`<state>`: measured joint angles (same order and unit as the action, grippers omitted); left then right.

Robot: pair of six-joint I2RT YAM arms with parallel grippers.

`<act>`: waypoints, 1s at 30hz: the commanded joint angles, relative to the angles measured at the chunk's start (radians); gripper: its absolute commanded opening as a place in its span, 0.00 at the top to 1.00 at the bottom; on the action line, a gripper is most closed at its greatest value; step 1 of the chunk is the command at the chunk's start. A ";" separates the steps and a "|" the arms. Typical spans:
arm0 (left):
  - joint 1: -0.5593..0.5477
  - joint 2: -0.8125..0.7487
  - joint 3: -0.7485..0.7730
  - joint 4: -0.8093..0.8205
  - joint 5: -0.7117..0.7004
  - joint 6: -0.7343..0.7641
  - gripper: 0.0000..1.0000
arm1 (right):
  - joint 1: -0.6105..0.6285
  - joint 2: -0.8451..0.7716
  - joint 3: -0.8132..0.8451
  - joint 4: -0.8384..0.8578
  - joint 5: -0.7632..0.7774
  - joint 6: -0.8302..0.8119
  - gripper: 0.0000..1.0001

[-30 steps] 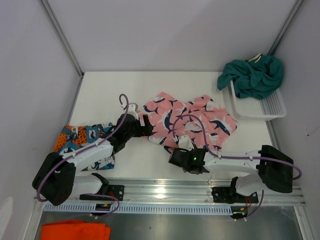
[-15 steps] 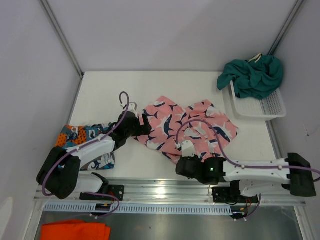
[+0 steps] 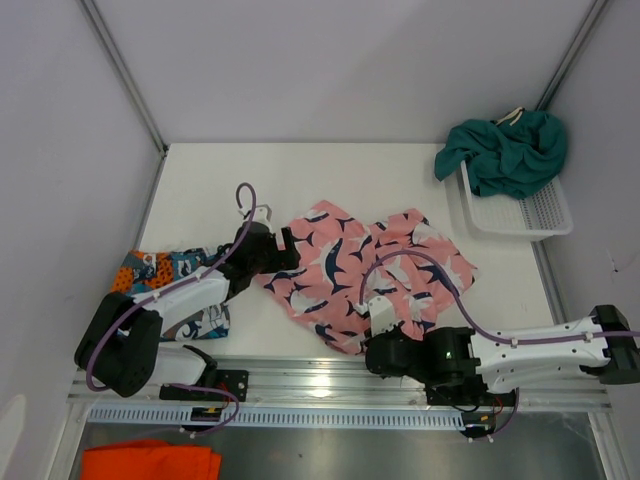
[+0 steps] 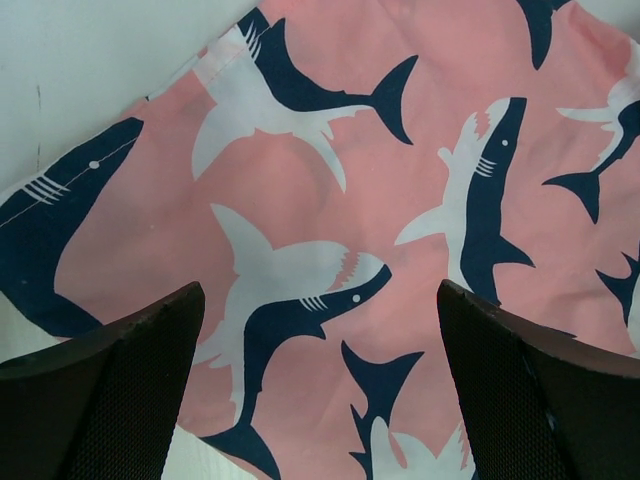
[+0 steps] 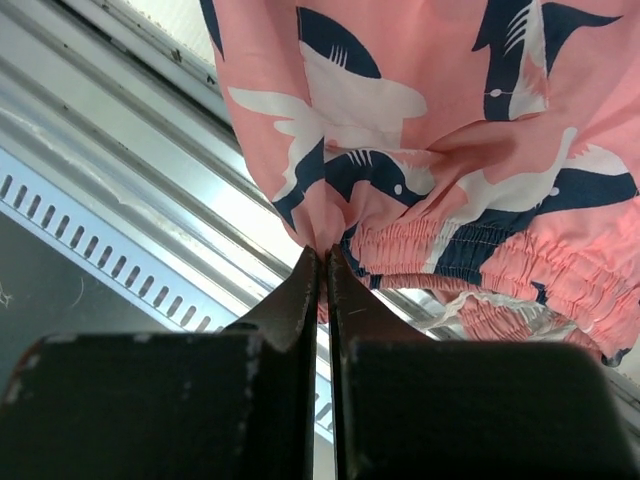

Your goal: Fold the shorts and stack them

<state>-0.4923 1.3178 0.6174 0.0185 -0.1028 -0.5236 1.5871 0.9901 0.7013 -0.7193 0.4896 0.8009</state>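
Pinching elastic waistband (image 5: 480, 262) of pink shark-print fabric shorts (image 5: 420, 120): right pincer (image 5: 322, 255), half-open a second ago, now clenched, cloth bunched at its tips. Left pincer (image 4: 318, 300) stays released, shorts spread directly beneath (fold can start).

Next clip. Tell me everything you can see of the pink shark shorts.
The pink shark shorts are soft, thin-looking fabric printed with navy and white sharks, with a gathered elastic waistband. They lie spread but rumpled, unfolded, on the table, near edge by the front rail. The right gripper is shut on a pinch of cloth near the waistband; the open left gripper hangs over their left part.
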 commanded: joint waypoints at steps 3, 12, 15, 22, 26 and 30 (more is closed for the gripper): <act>0.008 -0.043 0.036 -0.011 -0.047 -0.007 0.01 | -0.100 -0.091 0.004 0.043 0.017 0.021 1.00; 0.008 -0.069 0.035 -0.048 -0.087 -0.010 0.01 | -0.836 -0.153 -0.089 0.225 -0.676 -0.109 1.00; 0.008 -0.062 0.035 -0.052 -0.094 -0.007 0.01 | -1.009 -0.009 -0.079 0.218 -0.805 -0.188 1.00; 0.008 -0.054 0.039 -0.054 -0.092 -0.001 0.01 | -0.969 0.053 -0.082 0.202 -0.875 -0.247 0.97; 0.008 -0.063 0.028 -0.028 -0.064 0.014 0.01 | -0.900 0.013 -0.114 0.201 -0.953 -0.229 1.00; 0.006 -0.060 0.033 -0.028 -0.060 0.019 0.01 | -0.753 0.008 -0.152 0.216 -0.945 -0.190 1.00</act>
<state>-0.4911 1.2789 0.6178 -0.0360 -0.1753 -0.5198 0.7513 1.0065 0.5694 -0.5140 -0.4080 0.5945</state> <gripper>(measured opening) 0.991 0.011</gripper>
